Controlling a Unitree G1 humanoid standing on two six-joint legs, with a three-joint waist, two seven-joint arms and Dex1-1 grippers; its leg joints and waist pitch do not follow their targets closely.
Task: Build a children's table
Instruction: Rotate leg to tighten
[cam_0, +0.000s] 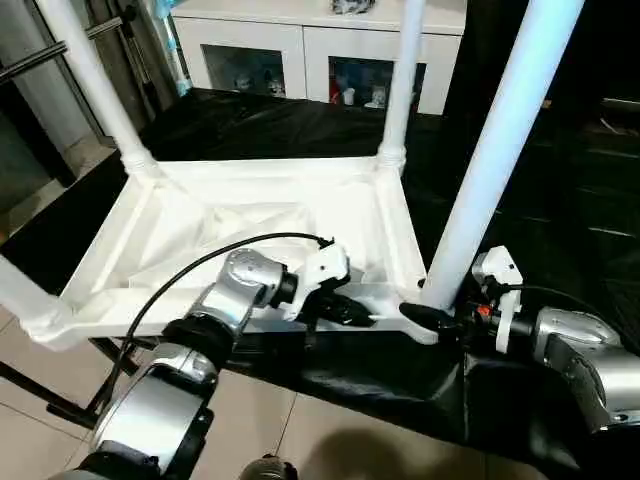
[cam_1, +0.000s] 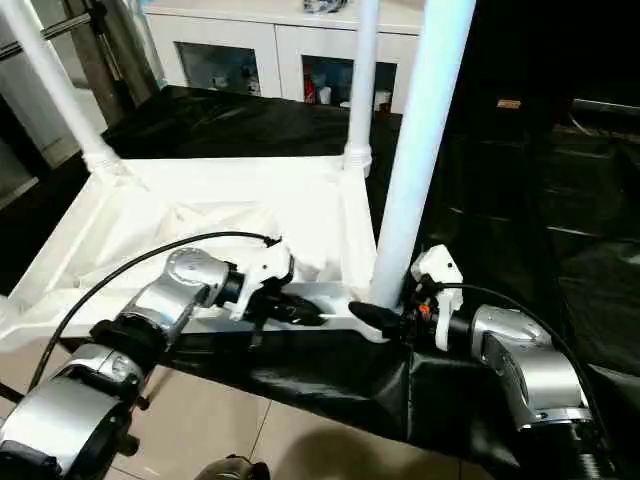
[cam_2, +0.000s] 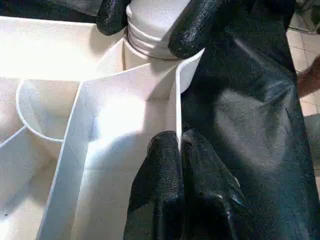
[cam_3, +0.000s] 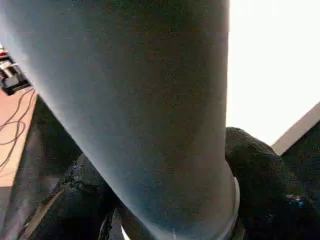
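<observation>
from my left eye i look down on the children's table (cam_0: 250, 225), which lies upside down on a black sheet (cam_0: 300, 125) with its ribbed underside up and white legs rising from its corner sockets. my left gripper (cam_0: 350, 310) rests on the near rim of the top, closed on the thin edge wall. my right gripper (cam_0: 425, 316) is at the foot of the near right leg (cam_0: 490, 160), its black fingers set on either side of the leg just above the socket. a white cabinet (cam_0: 300, 45) with glass doors stands behind the sheet. from my right eye the same scene shows, with the far right leg (cam_1: 362, 75) upright in its socket. in my left wrist view my two fingers (cam_2: 165, 190) are pressed together on the rim's upright wall, and my other gripper's fingers flank the base of the leg. in my right wrist view the leg fills the space between my fingers (cam_3: 260, 185), which touch its sides.
</observation>
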